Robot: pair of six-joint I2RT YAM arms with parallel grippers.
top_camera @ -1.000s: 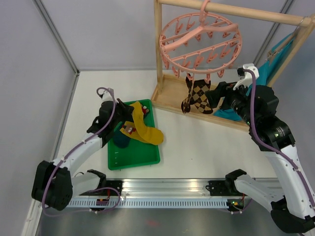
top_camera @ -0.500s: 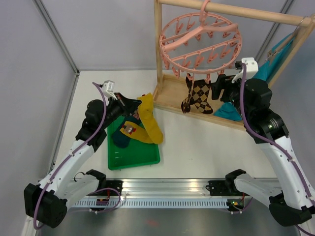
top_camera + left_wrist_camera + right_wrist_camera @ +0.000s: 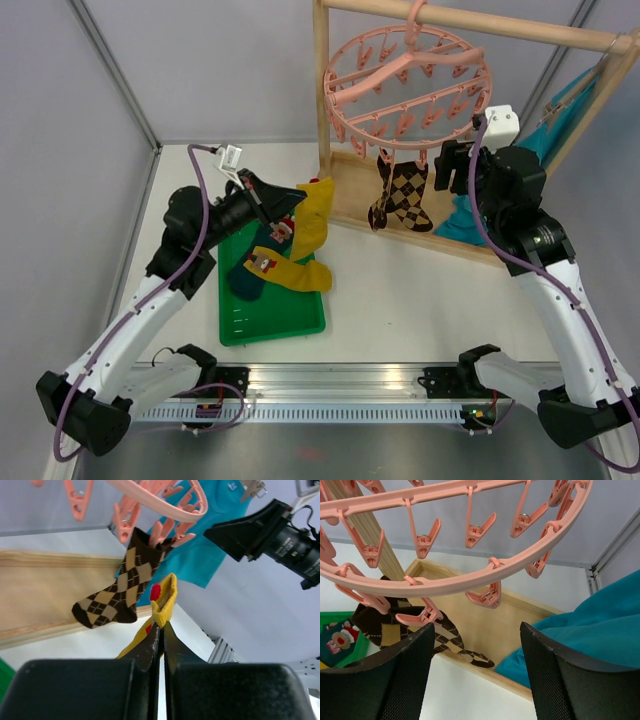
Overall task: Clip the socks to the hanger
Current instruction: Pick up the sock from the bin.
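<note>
Grey partition walls close in a white bench (image 3: 400,290), where a green tray (image 3: 245,325) lies left of centre. Inside it rests a dark teal sock (image 3: 252,275) with a small red-white figure. A mustard-yellow sock (image 3: 303,275) lies beside it, its end spilling over the tray's right rim. The left claw (image 3: 283,203) is pinched shut on the cuff of another yellow sock (image 3: 316,212) and holds it raised above the tray's far end. The left wrist view shows the fingers (image 3: 150,647) pressed together on the fabric, which bears a red spot by the cuff. Whether the lifted sock's lower end touches the one lying in the tray cannot be told. Beyond the tray stands a wooden rack (image 3: 322,100), and the round pink hanger (image 3: 407,85) is hooked on its top rail. A brown-and-tan argyle sock appears to hang from clips on the ring's near edge, between the raised yellow sock and the right claw (image 3: 450,165). That claw is spread wide and empty just below the ring's right side, with dangling clips (image 3: 480,527) above it. A teal cloth (image 3: 560,120) hangs on the rack's right end, just beside the right claw.
</note>
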